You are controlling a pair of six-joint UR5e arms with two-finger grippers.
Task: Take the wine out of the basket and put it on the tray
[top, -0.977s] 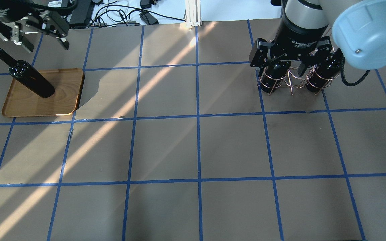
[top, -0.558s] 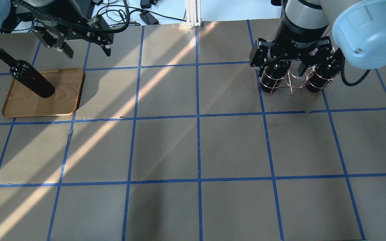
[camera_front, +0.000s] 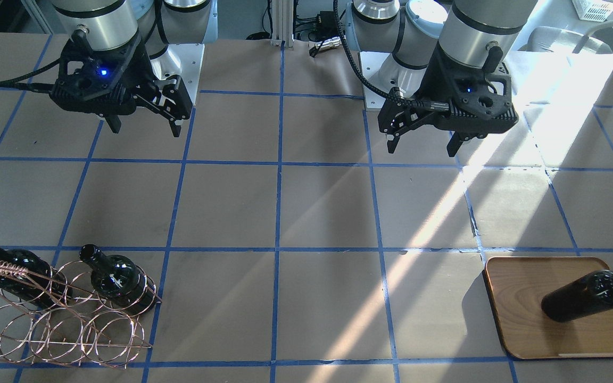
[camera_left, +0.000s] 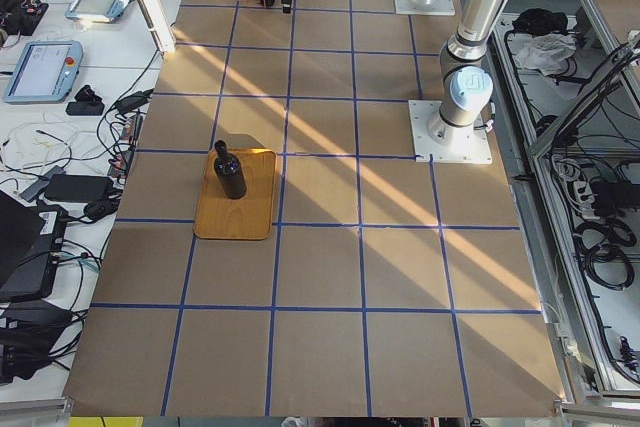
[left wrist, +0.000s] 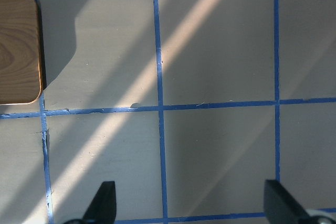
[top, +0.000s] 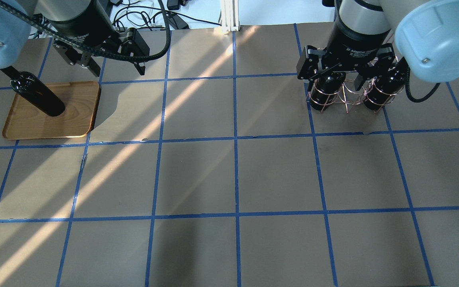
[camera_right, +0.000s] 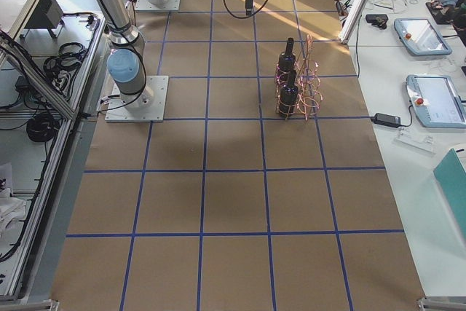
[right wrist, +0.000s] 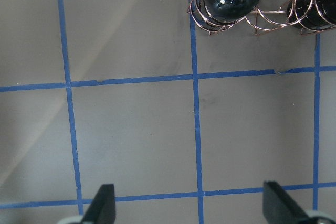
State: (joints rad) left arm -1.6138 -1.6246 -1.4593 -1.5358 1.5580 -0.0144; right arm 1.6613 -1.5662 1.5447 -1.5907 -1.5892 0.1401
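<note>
One wine bottle (top: 38, 97) stands upright on the wooden tray (top: 74, 115) at the far left; it also shows in the front view (camera_front: 586, 295) on the tray (camera_front: 519, 319). Two more bottles (camera_front: 115, 279) (camera_front: 8, 271) stand in the copper wire basket (camera_front: 61, 330), which the overhead view shows at the far right (top: 349, 99). My left gripper (top: 118, 71) is open and empty, hovering right of the tray and nearer to me than it. My right gripper (top: 335, 84) is open and empty, above the table in front of the basket (right wrist: 262, 19).
Cables and power bricks (top: 142, 16) lie beyond the table's far edge, beside an aluminium post (top: 229, 16). Blue tape lines grid the brown table. The robot bases (camera_front: 179, 53) stand at my side of the table.
My left gripper has moved right, from above the bottle's neck at the far left to beyond the tray's right edge. The right arm and all bottles have not moved.
</note>
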